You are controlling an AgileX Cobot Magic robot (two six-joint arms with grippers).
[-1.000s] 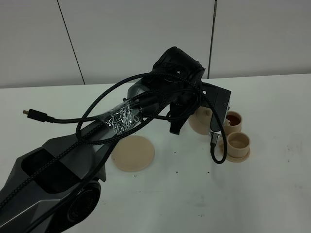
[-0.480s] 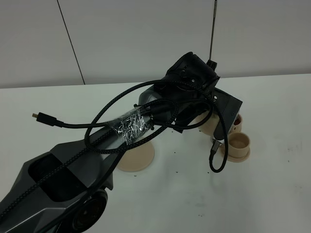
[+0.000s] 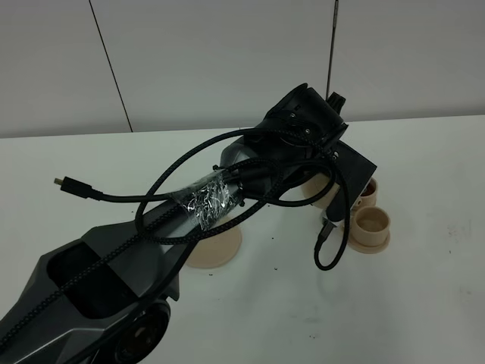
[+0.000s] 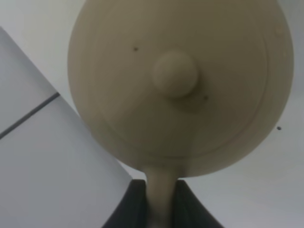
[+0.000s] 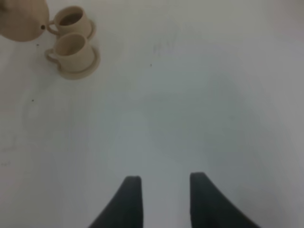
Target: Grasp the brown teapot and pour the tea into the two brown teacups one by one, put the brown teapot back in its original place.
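1. Over the bench's (image 3: 424, 303) left part, a loose plug (image 3: 59, 181) juts out from the cables on the black left arm (image 3: 114, 258). The arm rises from the near left corner and reaches toward the middle, with silver tape (image 3: 206, 203) binding the cables halfway along.
2. The plate (image 3: 221, 246) lies flat near the bench's middle with nothing on it (the arm hides part of it).
3. The teapot (image 3: 317, 191) is right of the middle, toward the far edge and apart from the plate. In the high view the wrist covers most of it. It is tipped, with its spout (image 5: 42, 27) pointing at the cups.
4. The left fingers (image 4: 126, 209) are clamped on the teapot's (image 4: 142, 95) loop handle (image 4: 161, 190), one dark finger on each side. The lid (image 4: 228, 71) and its knob (image 4: 175, 73) fill the left wrist view.
5. Two cups stand side by side just right of the teapot (image 5: 19, 21), each on a small saucer (image 3: 371, 244). The far cup (image 3: 367, 188) holds dark reddish-brown tea, and the spout tip sits just beside its (image 5: 71, 19) rim (I cannot tell whether a stream is running). The near cup (image 3: 372, 222) looks pale inside (image 5: 73, 47), and whether it holds any tea I cannot tell. A black cable loop (image 3: 330, 254) hangs just beside its saucer.
6. The right fingers (image 5: 130, 199) are spread apart with nothing between them, over bare bench well apart from the cups.
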